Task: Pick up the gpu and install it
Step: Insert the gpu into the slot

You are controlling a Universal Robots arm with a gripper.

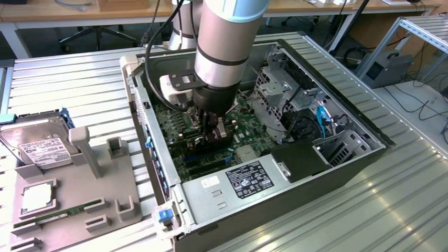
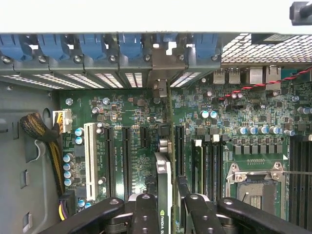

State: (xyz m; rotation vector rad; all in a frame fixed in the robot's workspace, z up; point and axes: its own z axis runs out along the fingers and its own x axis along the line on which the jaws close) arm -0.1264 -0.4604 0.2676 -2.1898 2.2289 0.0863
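The gripper (image 2: 165, 214) is pinching the gpu (image 2: 163, 183) edge-on between its fingers, low in the centre of the wrist frame (you can just spot the green logo on it). The card hangs right over the motherboard (image 2: 122, 117) slots inside the open PC case (image 1: 364, 157), mid-frame in the exterior shot. Pickup looks done; seating it appears unfinished. A hard drive (image 1: 39, 144) sits at the left edge.
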